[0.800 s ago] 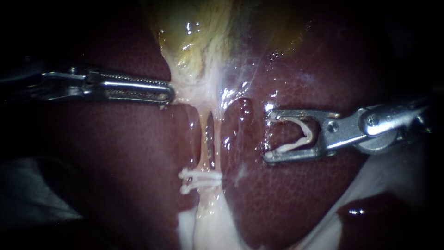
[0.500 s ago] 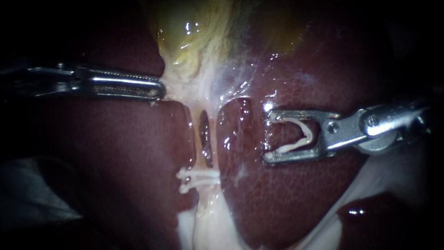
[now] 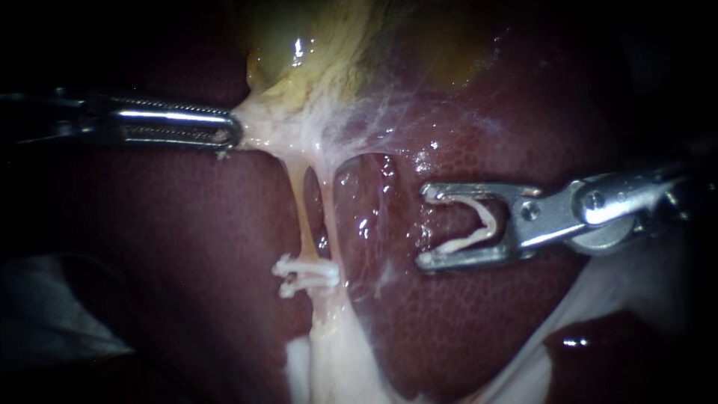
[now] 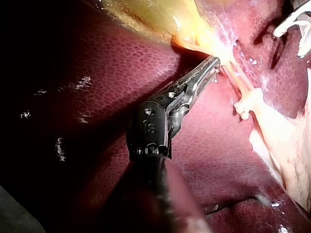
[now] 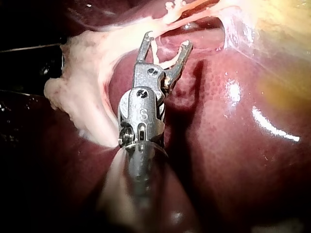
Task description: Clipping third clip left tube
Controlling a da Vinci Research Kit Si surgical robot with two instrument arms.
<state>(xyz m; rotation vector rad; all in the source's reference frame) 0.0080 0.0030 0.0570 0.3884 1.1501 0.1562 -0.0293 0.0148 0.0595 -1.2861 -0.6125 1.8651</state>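
Over dark liver (image 3: 187,247), left instrument (image 3: 230,136) clamps pale tissue (image 3: 262,129), tautening left tube (image 3: 303,217) for the open clip (image 3: 479,228) gripped by right instrument (image 3: 426,226).

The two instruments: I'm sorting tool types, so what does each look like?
Left instrument: long, slim silver tool, slotted, with toothed edges, on a black wrist joint. Right instrument: short, silver, forked tool with two prongs, on a round metal hinge.

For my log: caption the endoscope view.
Left instrument grips tissue below gallbladder; right instrument holds open clip beside clipped tube.
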